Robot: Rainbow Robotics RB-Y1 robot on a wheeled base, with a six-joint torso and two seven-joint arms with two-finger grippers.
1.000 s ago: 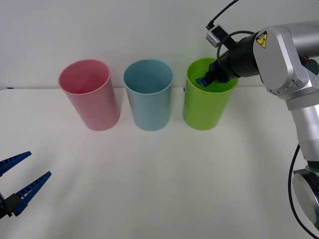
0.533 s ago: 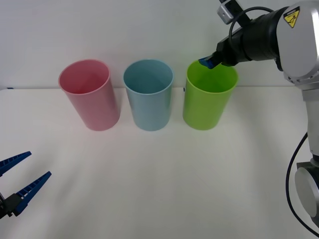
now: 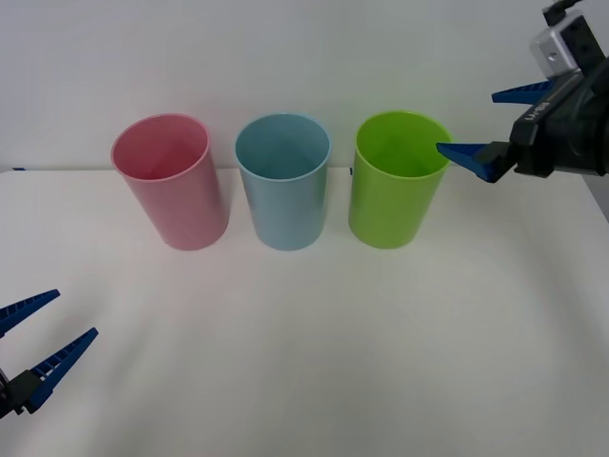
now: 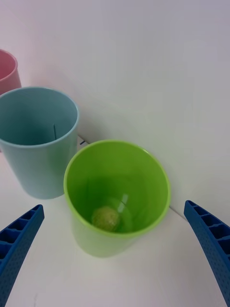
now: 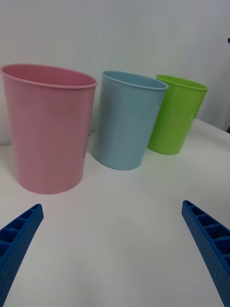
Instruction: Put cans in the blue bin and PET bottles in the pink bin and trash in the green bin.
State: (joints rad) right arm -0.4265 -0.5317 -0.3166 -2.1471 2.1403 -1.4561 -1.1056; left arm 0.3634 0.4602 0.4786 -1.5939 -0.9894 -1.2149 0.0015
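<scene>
1. Front view: I see three smooth plastic tumbler bins standing upright in a row at the far side of the white tabletop (image 3: 304, 362), against a pale wall.
2. The pink smooth plastic cylinder-shaped bin (image 3: 171, 181) is at the left, the light blue smooth plastic cylinder-shaped bin (image 3: 284, 181) in the middle, and the bright lime green smooth plastic cylinder-shaped bin (image 3: 395, 181) at the right. Each stands near its neighbour with a gap between; none touch.
3. My right tool (image 3: 479, 124) hangs in the air just right of the green bin's rim, well above rim height. Its two blue ribbed fingers (image 3: 466, 157) are spread wide apart and hold nothing; the lower fingertip is clear of the rim.
4. In the right wrist view I look down into the green bin (image 4: 117, 192). The small pale yellowish, wrinkly ball of paper trash (image 4: 105, 218) lies on the bin's bottom, a little off centre. The right tool's fingers (image 4: 19, 240) stand apart on either side of the bin.
5. In that same view the blue bin (image 4: 38, 139) stands beside the green one, and a sliver of the pink bin (image 4: 7, 72) shows beyond it.
6. My left tool (image 3: 43, 333) is parked low at the near left of the tabletop, well apart from the bins, fingers splayed and holding nothing.
7. From the left wrist view the pink bin (image 5: 48, 129) is nearest, then the blue bin (image 5: 127, 120), then the green bin (image 5: 177, 115), all upright.
</scene>
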